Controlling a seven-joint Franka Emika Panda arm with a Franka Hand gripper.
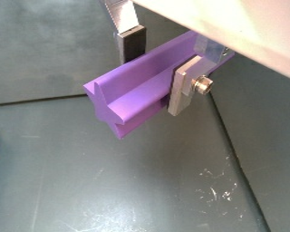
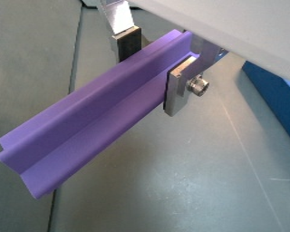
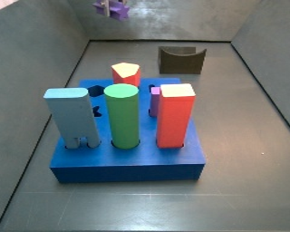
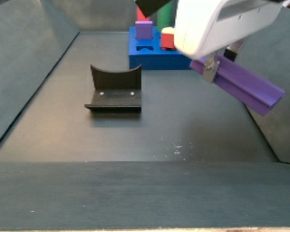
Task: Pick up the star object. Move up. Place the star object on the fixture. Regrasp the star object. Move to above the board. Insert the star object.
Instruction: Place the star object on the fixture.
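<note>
The star object (image 1: pixel 126 92) is a long purple bar with a ridged profile. My gripper (image 1: pixel 159 65) is shut on it near one end, and most of its length sticks out to one side. It shows the same way in a wrist view (image 2: pixel 87 118), with the gripper (image 2: pixel 154 65) around it. In a side view the gripper (image 4: pixel 212 68) holds the star object (image 4: pixel 246 83) in the air, well above the floor, to the right of the fixture (image 4: pixel 113 91). In a side view the star object (image 3: pixel 112 8) shows only at the top edge, beyond the fixture (image 3: pixel 180 60).
The blue board (image 3: pixel 130 161) stands on the floor and carries a light-blue block (image 3: pixel 69 116), a green cylinder (image 3: pixel 124 115), a red block (image 3: pixel 174 113) and an orange-red piece (image 3: pixel 126 72). The board also shows in a side view (image 4: pixel 145 50). Grey walls enclose the floor.
</note>
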